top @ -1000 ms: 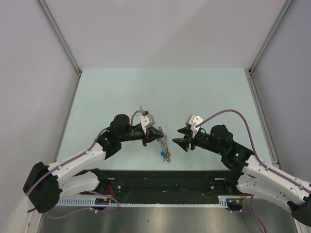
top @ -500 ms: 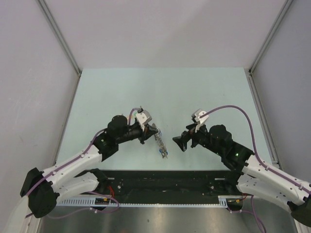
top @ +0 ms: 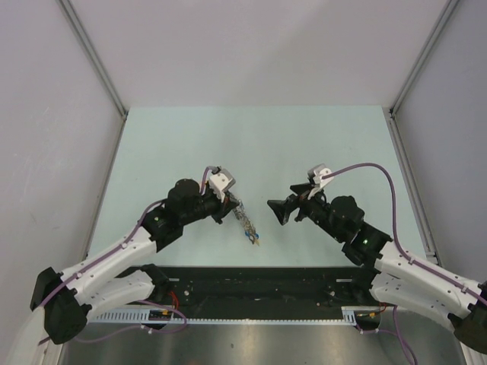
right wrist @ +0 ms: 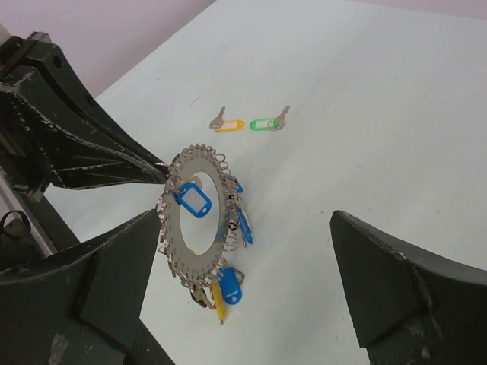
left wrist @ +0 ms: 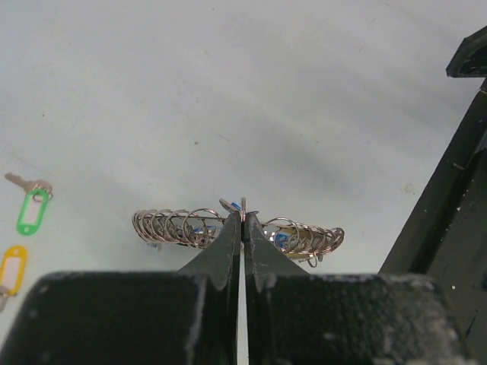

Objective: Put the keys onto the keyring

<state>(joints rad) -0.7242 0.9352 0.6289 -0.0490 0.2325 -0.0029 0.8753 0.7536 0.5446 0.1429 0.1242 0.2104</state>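
My left gripper (top: 233, 206) is shut on the rim of the keyring (top: 246, 226) and holds it upright above the table. In the left wrist view the keyring (left wrist: 175, 226) is edge-on, pinched between the shut fingertips of that gripper (left wrist: 242, 220). In the right wrist view the grey ring (right wrist: 222, 199) carries blue and yellow tags. My right gripper (right wrist: 243, 293) is open and empty, facing the ring from the right (top: 275, 211). An orange-tagged key (right wrist: 227, 124) and a green-tagged key (right wrist: 266, 123) lie on the table beyond the ring. No loose blue-tagged key shows.
The pale green table (top: 319, 144) is walled by white panels on three sides. A black rail (top: 251, 281) runs along the near edge by the arm bases. The green-tagged key (left wrist: 30, 209) and a yellow-orange tag (left wrist: 11, 268) lie left of the left gripper.
My left gripper has drawn back a little to the left with the keyring. My right gripper has moved a little toward the far side of the table.
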